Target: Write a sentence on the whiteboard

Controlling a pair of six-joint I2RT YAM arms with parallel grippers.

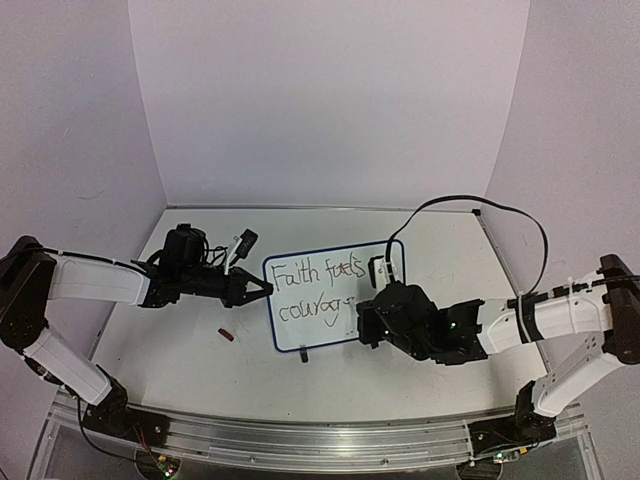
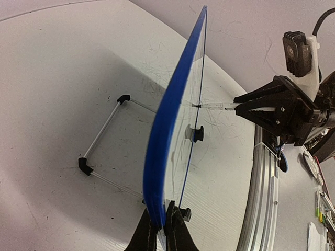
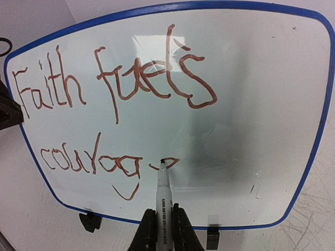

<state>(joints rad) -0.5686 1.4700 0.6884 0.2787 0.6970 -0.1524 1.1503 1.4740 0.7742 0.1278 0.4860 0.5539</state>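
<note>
A scuffed white table (image 1: 180, 370), boxed in by pale walls (image 1: 330, 100), carries the board (image 1: 335, 295) near its middle, upright on two black feet (image 3: 90, 220) and facing the right arm. The sentence (image 3: 112, 86) reads "Faith fuels" above "courag", with the last letter only begun.

The left gripper (image 2: 163, 224) is pressed shut on the blue rim (image 2: 162, 130) at the board's side edge. The right gripper (image 3: 163, 225) pinches a marker (image 3: 163, 191) well back on its barrel, tip touching the board just after the "g".

The board looks thin, stiff and light, so pen pressure could likely tip or slide it on those small feet. The rim is the sensible hold, clear of the glossy face, where fresh ink would probably smear. The marker's slim, smooth barrel may twist in the fingers when gripped well back from the tip, as here. A small red piece (image 1: 227, 334) on the table is perhaps its cap, though it is too small to tell.
</note>
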